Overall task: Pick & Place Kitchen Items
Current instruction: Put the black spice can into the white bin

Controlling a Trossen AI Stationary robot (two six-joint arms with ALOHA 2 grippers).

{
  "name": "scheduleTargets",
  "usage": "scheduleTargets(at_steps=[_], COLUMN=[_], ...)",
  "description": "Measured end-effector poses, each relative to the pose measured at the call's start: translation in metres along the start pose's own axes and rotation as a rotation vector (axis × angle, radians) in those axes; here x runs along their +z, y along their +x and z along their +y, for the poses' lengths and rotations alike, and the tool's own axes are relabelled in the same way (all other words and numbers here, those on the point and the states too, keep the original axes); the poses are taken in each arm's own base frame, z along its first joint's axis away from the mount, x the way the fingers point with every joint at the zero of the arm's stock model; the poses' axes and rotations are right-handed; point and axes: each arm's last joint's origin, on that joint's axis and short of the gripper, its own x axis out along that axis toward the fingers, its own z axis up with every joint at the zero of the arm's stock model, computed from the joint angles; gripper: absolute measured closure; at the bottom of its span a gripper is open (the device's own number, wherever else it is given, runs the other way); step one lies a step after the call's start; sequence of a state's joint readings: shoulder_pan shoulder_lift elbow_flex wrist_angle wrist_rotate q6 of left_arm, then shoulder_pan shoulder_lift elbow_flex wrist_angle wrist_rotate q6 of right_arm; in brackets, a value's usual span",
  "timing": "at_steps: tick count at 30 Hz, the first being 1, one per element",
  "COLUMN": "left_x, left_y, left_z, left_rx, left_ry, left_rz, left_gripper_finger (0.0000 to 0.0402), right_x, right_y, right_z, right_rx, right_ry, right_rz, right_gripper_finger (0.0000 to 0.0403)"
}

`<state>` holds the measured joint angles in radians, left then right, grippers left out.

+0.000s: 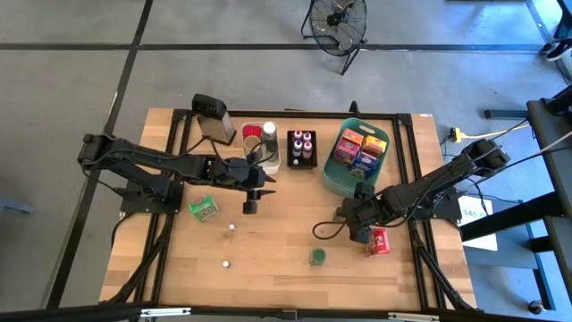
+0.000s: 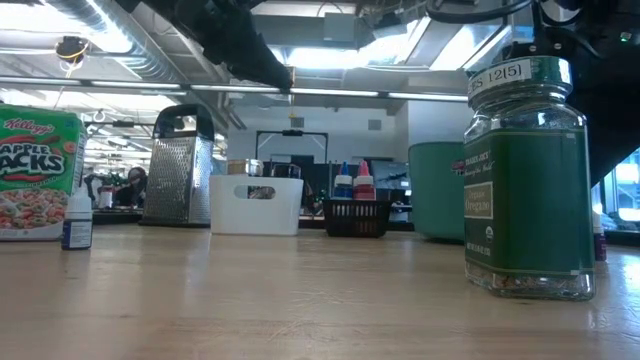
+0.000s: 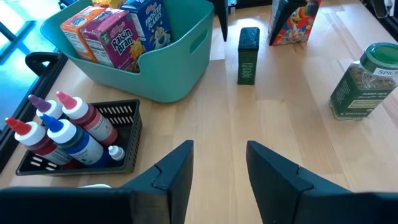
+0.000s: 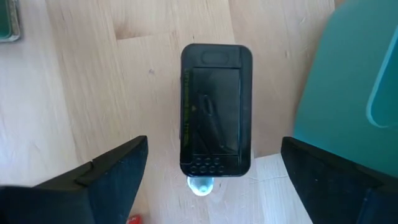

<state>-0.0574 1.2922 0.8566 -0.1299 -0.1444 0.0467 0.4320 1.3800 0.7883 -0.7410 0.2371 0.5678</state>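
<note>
My right gripper (image 4: 214,149) hangs open above a dark green tin with a black lid (image 4: 216,109). The tin stands upright on the table beside the teal basket (image 4: 354,74), and the two fingers stand wide on either side of it without touching. In the high view this gripper (image 1: 362,228) covers the tin, with a red box (image 1: 380,241) just beside it. My left gripper (image 1: 250,204) is held above the table's middle, open, with nothing between its fingers (image 3: 180,168). A green spice jar (image 1: 317,257) stands nearer the front edge, and a green packet (image 1: 204,208) lies to the left.
The teal basket (image 1: 357,156) holds several boxes. A black tray (image 1: 302,148) of capped bottles, a white bin (image 1: 259,139) and a metal grater (image 1: 214,121) stand along the far edge. Two small white bottles (image 1: 231,227) (image 1: 225,265) stand on the bare wood left of centre.
</note>
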Motion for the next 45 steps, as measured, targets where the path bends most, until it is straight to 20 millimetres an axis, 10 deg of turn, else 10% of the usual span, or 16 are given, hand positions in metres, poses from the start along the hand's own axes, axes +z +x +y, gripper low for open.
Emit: scheduleTargets(at_steps=[28,45], left_x=[0.000,-0.008], left_y=[0.000,0.016], left_z=[0.000,-0.001], left_rx=[0.000,0.047], left_ry=[0.011,-0.030], left_rz=[0.001,0.053], left_gripper_finger=[0.0258,0.0258], right_x=[-0.001,0.010], right_y=[0.002,-0.002], right_z=[0.000,0.005], right_rx=[0.008,0.017], right_ry=[-0.060,-0.138], right_rz=[0.009,-0.098], right_gripper_finger=[0.0244,0.0257])
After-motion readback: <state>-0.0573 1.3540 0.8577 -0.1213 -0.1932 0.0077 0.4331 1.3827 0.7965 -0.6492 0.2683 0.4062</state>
